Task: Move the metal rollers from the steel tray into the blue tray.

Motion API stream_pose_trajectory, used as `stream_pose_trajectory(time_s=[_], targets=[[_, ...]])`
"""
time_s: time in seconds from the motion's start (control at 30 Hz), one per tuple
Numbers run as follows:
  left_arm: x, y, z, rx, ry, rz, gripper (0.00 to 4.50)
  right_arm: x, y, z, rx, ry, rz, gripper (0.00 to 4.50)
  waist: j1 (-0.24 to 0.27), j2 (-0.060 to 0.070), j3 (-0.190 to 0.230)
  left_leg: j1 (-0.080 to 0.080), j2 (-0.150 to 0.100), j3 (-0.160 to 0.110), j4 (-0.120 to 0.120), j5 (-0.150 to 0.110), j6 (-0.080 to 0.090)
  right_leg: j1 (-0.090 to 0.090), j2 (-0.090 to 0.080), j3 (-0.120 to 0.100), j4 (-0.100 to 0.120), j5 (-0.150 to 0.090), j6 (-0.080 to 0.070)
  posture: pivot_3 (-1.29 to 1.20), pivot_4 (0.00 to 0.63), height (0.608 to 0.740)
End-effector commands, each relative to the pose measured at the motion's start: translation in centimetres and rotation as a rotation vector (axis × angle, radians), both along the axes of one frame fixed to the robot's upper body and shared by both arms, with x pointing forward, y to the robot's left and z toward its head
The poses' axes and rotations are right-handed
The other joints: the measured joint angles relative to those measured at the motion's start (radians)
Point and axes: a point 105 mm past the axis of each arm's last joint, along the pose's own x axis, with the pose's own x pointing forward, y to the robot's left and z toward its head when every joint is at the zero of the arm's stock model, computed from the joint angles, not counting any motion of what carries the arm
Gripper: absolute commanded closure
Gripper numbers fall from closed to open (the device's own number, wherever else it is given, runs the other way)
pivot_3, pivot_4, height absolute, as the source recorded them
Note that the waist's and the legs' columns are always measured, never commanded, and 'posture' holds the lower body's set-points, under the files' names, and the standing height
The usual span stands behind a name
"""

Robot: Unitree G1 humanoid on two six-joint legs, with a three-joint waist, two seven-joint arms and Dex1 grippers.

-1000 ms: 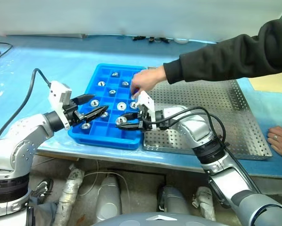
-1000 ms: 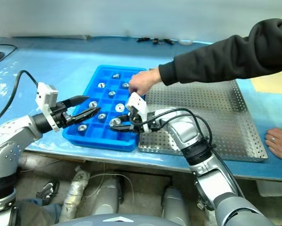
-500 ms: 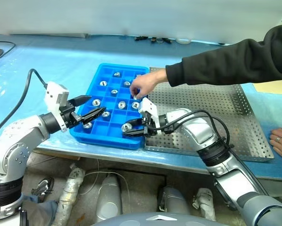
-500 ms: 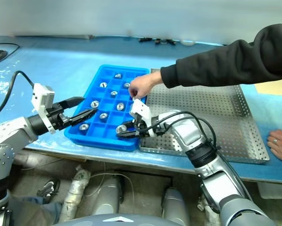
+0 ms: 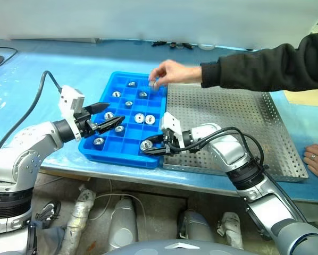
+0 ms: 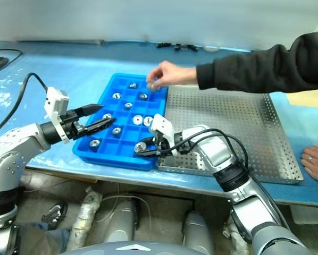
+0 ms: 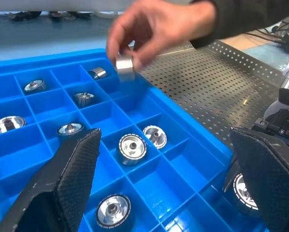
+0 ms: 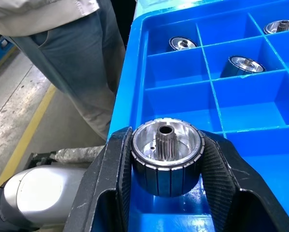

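The steel tray (image 5: 239, 117) lies bare of rollers as far as its perforated floor can be seen, so the work looks far along, and the step in hand is a placing one. Touching its left rim, the blue tray (image 5: 107, 153) already holds about nine metal rollers (image 5: 139, 118), one to a compartment, spread over several rows with other cells empty. The right gripper (image 8: 166, 164) reaches over the near right corner of the blue tray, its fingers clamped on a ribbed roller (image 6: 141, 146) with a splined hub, held hole-up just above a near-row cell; the next move likely calls for lowering it squarely inside the cell walls and then letting go, since a tilted release could leave it leaning on a divider. The left gripper (image 5: 107, 116) hovers over the tray's near left part, fingers spread wide and holding nothing. A person's hand (image 5: 168, 73) hangs above the tray's far right corner, pinching another roller (image 7: 124, 64) between its fingertips.
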Motion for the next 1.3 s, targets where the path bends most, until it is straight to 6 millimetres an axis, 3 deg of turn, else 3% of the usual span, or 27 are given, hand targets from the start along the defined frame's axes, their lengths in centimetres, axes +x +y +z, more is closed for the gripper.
stream_pose_trajectory(time_s=[0.03,0.33,0.6,0.63,0.9,1.1,1.3], targets=[[0.0,0.0,1.1,0.022,-0.055,-0.009,0.00,-0.3,0.0,0.3,0.020,-0.012,0.012,2.83,0.000,0.000,0.000,0.000,0.000,0.000,0.000,0.000,0.000,0.000,0.000,0.000,0.000,0.000,0.000,0.13,0.150,0.740],[0.3,-0.2,1.4,0.026,-0.065,-0.016,0.00,0.1,0.1,0.3,0.029,-0.026,-0.006,2.83,0.000,0.000,0.000,0.000,0.000,0.000,0.000,0.000,0.000,0.000,0.000,0.000,0.000,0.000,0.000,0.13,0.150,0.740],[0.6,-0.4,1.7,0.030,-0.072,-0.024,0.00,0.0,0.2,0.3,0.039,-0.020,0.002,0.16,-0.001,0.000,0.000,0.000,0.000,0.000,0.001,0.000,0.000,0.000,0.000,0.000,0.000,0.000,0.000,0.12,0.150,0.740],[0.7,-0.4,1.7,0.031,-0.072,-0.025,0.00,0.0,0.2,0.3,0.041,-0.013,-0.001,0.02,-0.001,0.000,0.000,0.000,0.000,0.000,0.001,0.000,0.000,0.001,0.000,0.000,0.000,0.000,0.000,0.12,0.150,0.740],[1.0,-0.7,1.7,0.037,-0.079,-0.037,0.00,1.3,-0.8,1.7,0.068,-0.058,-0.068,0.02,-0.001,0.000,0.000,0.000,0.000,0.000,0.001,0.000,0.000,0.001,0.000,0.000,0.001,0.000,0.000,0.11,0.150,0.740],[1.5,-1.1,1.6,0.031,-0.086,-0.055,0.00,3.2,-3.6,4.6,0.128,-0.120,-0.210,0.02,-0.002,0.000,0.000,0.000,0.000,0.000,0.001,0.000,-0.001,0.001,0.000,0.000,0.001,0.000,0.000,0.07,0.150,0.740],[2.4,-2.0,1.6,0.019,-0.101,-0.087,0.00,3.3,-6.1,5.7,0.160,-0.139,-0.325,0.02,-0.002,0.000,0.000,0.000,0.000,0.000,0.002,0.002,-0.004,0.001,0.000,0.000,0.001,0.000,0.000,0.02,0.150,0.740]])
